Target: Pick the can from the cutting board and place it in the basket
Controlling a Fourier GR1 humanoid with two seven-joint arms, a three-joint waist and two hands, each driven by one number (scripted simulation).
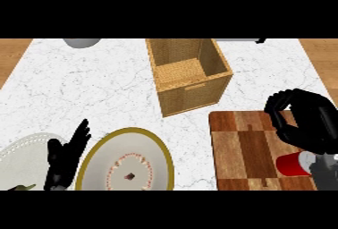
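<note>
One can (292, 165): lay on the cutting board (241, 152) beside your wrist, ungrasped.
Right robot hand (305, 120): curled, empty, seemingly shaping its grasp.
Left robot hand (66, 156): open, resting.
Basket (191, 85): open-topped, waiting.

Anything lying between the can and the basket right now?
Nothing in the way. The head view shows only bare cutting board, then a narrow strip of white counter, between the can and the basket.
</note>
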